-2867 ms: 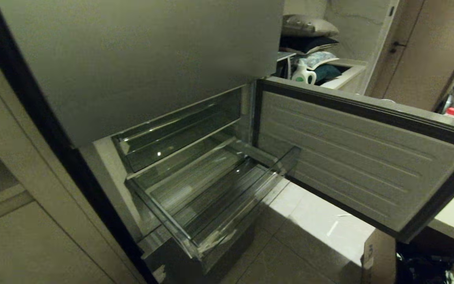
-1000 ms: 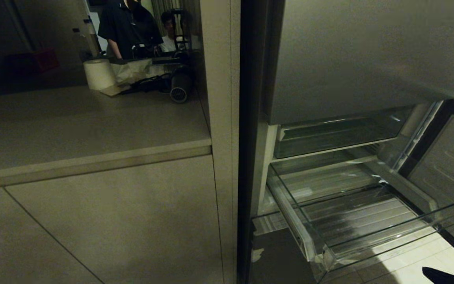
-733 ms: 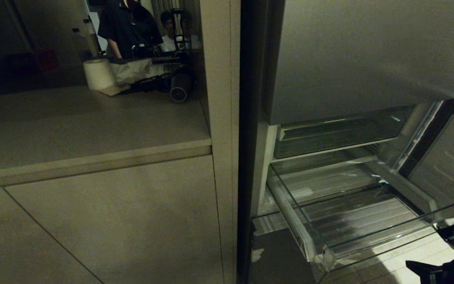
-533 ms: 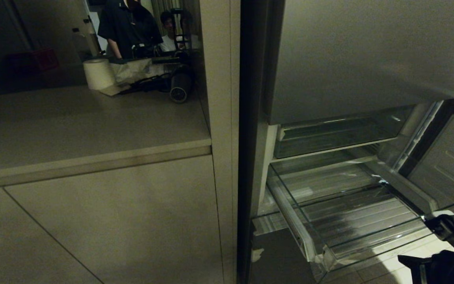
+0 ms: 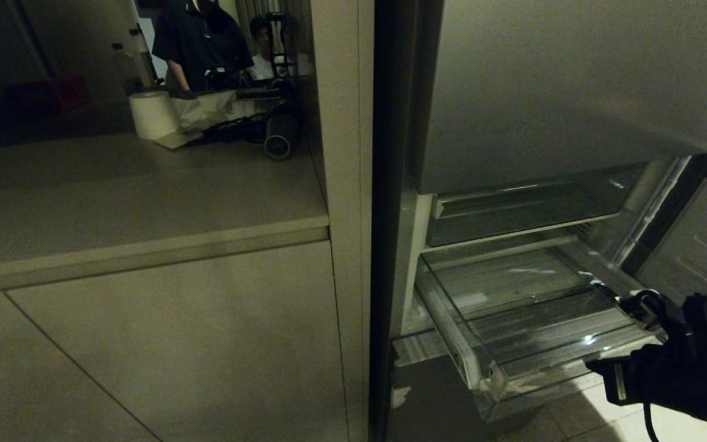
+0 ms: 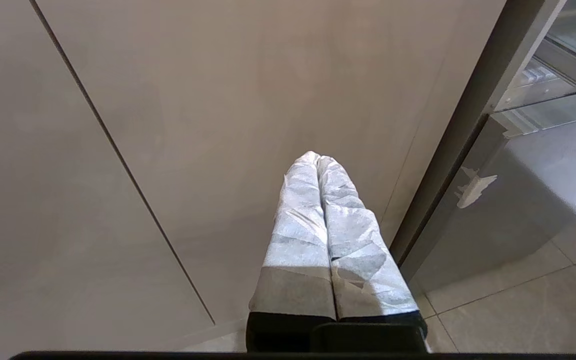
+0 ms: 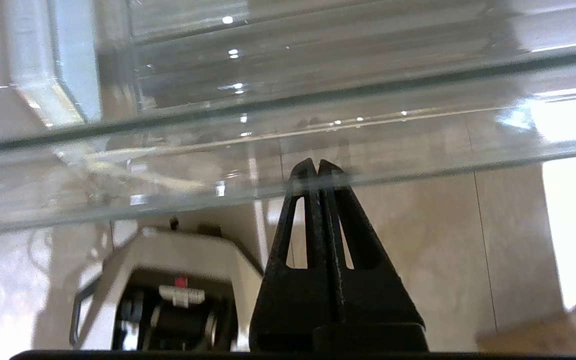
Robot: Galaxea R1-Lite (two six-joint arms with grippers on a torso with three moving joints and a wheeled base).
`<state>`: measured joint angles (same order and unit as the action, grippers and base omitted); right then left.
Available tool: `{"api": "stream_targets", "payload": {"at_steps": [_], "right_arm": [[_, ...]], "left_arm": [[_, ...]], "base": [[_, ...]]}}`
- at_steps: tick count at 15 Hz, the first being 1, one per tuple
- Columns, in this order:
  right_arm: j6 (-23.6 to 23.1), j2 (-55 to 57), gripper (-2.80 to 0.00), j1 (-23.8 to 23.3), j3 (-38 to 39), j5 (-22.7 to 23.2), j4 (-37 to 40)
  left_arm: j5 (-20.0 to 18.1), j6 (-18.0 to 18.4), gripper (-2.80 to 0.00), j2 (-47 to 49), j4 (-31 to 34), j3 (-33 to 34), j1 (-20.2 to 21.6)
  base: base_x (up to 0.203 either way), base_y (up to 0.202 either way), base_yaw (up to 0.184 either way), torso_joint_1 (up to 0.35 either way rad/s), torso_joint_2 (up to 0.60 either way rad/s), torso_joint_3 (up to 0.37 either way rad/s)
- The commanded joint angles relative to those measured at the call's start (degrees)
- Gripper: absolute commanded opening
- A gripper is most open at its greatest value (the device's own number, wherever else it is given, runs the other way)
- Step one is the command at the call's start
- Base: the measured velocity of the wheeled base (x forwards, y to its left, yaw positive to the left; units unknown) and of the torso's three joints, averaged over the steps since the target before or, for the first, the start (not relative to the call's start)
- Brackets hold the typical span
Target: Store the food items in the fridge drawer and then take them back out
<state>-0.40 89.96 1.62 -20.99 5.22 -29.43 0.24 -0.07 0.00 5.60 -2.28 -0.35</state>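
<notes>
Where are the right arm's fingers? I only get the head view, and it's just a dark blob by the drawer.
Observer: The right gripper is shut, its fingers pressed flat together. Their tips line up with the clear front lip of the fridge drawer. I cannot tell if they touch it.
Operator: What about the other arm? I can't see it at all.
Observer: The left gripper is shut too and holds nothing. Its fingers are wrapped in something pale, and they point at the beige cabinet panel beside the fridge.
Operator: Is anything under the drawer?
Observer: Below the lip, the right wrist view shows a pale housing with black parts on the tiled floor. I can't tell what it is.
</notes>
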Motion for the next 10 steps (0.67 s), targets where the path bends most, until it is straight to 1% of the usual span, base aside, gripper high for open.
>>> {"api": "stream_targets", "payload": {"at_steps": [1,4,6,10], "right_arm": [[-0.04,3.53,-2.8,0.01,-4.22,0.52,-0.1],[-0.04,6.66,-2.8,0.11,-9.78,0.83,-0.1],[-0.01,9.93,-2.8,1.02,-13.95,1.76,-0.1],[0.2,18.61,-2.8,3.25,-23.16,1.97,-0.43]], "left_arm": [[0.02,-0.01,-2.8,0.0,0.03,-0.01,0.0],[0.02,-0.01,-2.8,0.0,0.03,-0.01,0.0],[0.02,-0.01,-2.8,0.0,0.03,-0.01,0.0],[0.02,-0.01,-2.8,0.0,0.03,-0.01,0.0]], "base": [[0.0,0.0,0.0,0.0,0.0,0.0],[0.0,0.0,0.0,0.0,0.0,0.0],[0.0,0.0,0.0,0.0,0.0,0.0],[0.0,0.0,0.0,0.0,0.0,0.0]]}}
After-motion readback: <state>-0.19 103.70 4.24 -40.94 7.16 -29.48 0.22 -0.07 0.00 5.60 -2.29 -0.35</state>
